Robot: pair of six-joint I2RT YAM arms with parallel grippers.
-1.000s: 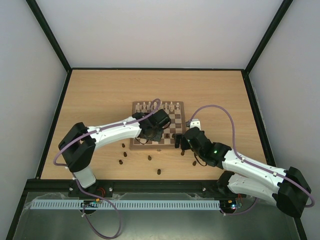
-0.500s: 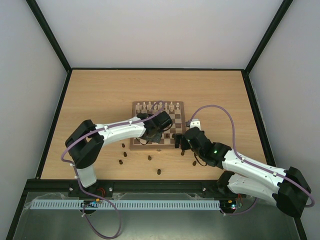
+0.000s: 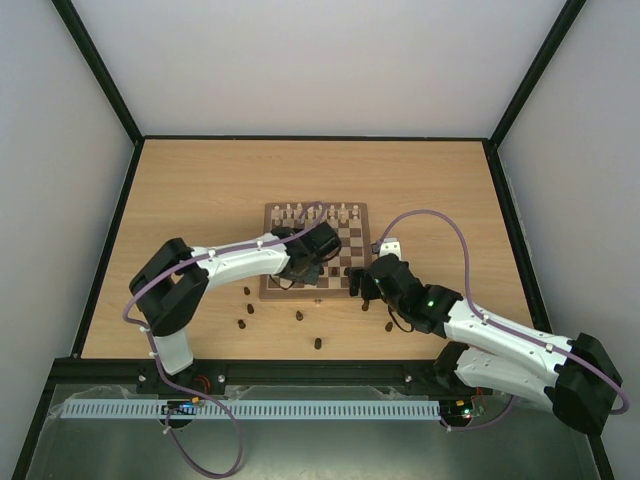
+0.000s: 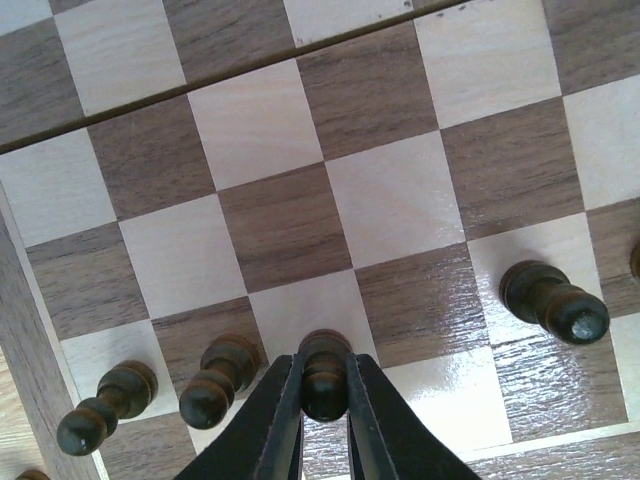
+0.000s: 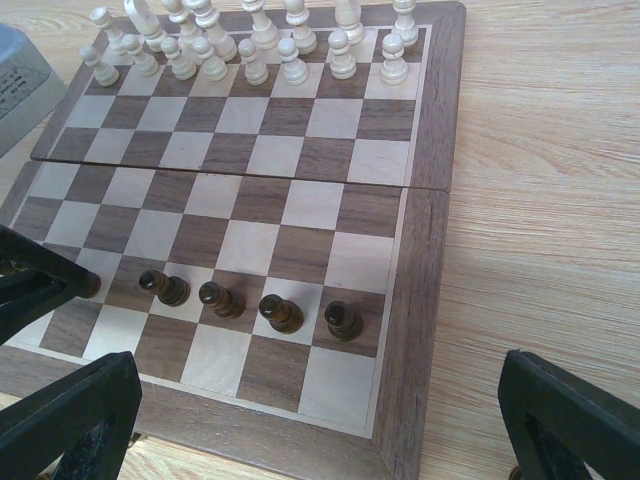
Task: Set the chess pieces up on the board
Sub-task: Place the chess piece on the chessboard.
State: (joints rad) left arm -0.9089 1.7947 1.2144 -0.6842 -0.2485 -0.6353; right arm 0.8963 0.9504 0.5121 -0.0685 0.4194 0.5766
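Nearest my bases, loose dark pieces (image 3: 299,316) lie scattered on the table (image 3: 190,200), apart from one another and off the frame of the board (image 3: 290,295).

Just beyond them my right pincer (image 5: 320,420) hangs low over the board's near right corner. Its two fingers (image 5: 70,415) are spread wide apart, one on each side of that corner's frame and squares, and they grip nothing.

Past the right pincer, four dark pawns (image 5: 282,313) stand upright in a line. They sit one to a square on the second row from the near edge, and the rightmost is in the last column beside the right frame.

Further left along that same row, my left pincer (image 4: 324,375) is clamped together on a dark pawn (image 4: 324,390), its fingers (image 4: 278,420) pressed against either side of the round head. I cannot tell whether the pawn's base rests on its square or hangs just above it. Two more pawns (image 4: 220,380) stand close on its left, toward the left frame. The line of four pawns begins on its right with a bare square between.

Beyond the pawns the middle rows are bare checks, crossed by the fold line that runs the width of the board.

Farthest from me, the cream pieces (image 5: 260,45) stand upright on the two far rows, with the smaller ones in front of the taller ones.
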